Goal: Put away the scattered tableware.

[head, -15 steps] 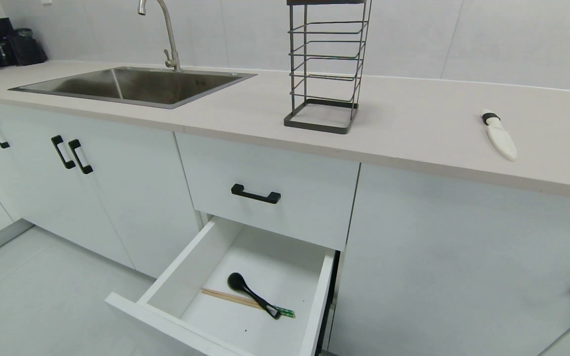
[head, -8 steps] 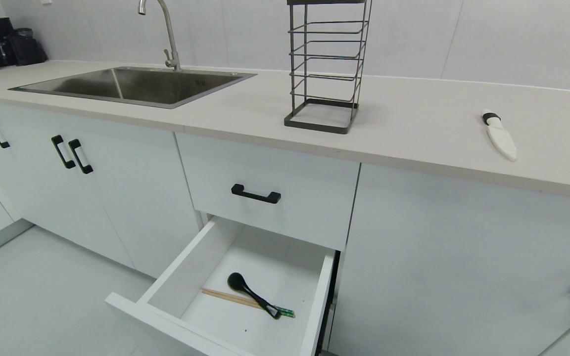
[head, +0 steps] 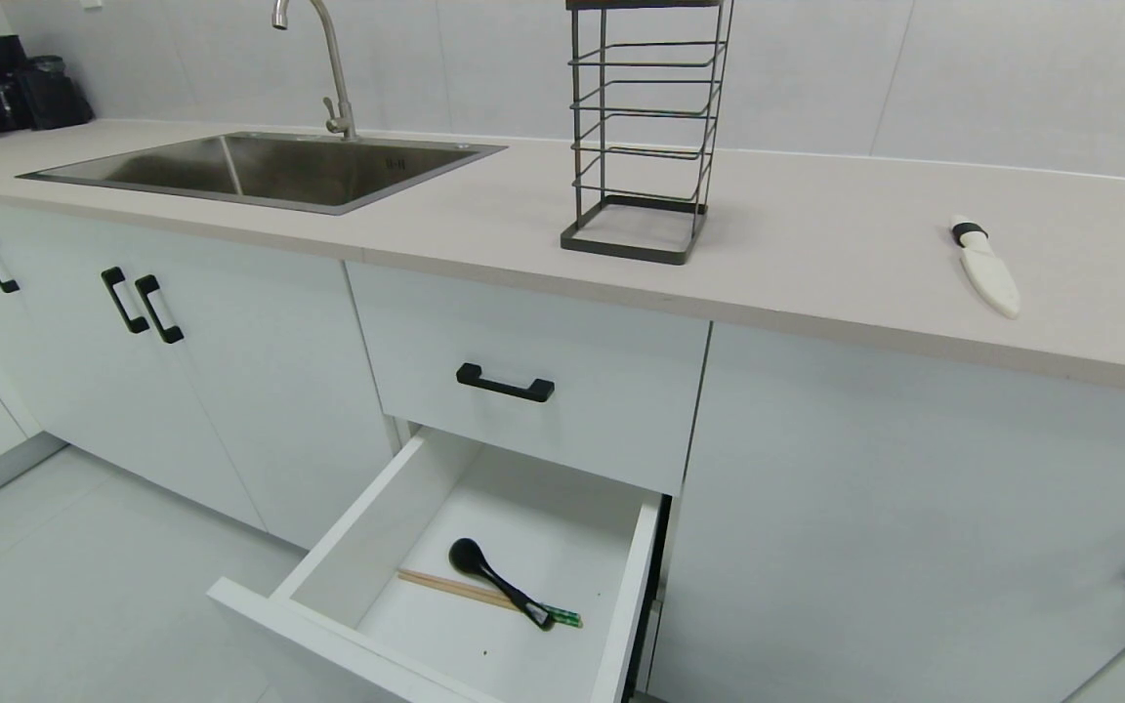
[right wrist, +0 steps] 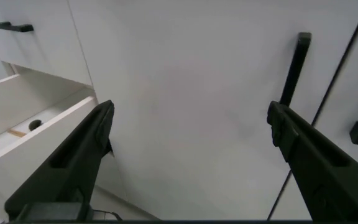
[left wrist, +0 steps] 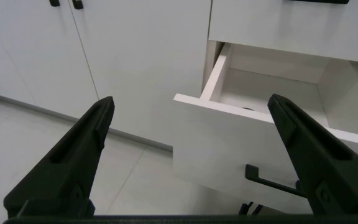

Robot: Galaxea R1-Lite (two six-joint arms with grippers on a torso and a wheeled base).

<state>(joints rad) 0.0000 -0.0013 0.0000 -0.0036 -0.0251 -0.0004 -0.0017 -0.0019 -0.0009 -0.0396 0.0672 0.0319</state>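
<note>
Knife (head: 984, 266) lay at frame right while spoon (head: 499, 581) and chopsticks (head: 445, 584) sat in the drawer (head: 367, 532), so I judged fetching it next, left gripper (left wrist: 191, 102) and right gripper (right wrist: 190, 107) gaping empty.

I see a white drawer (head: 368, 533) with a black spoon (head: 497, 581) and tan chopsticks (head: 437, 583), their tips green; beige countertop (head: 816, 259); white utensil (head: 991, 275) with a black band; black wire rack (head: 623, 247); steel-grey sink (head: 260, 172); black drawer handle (head: 505, 385)
</note>
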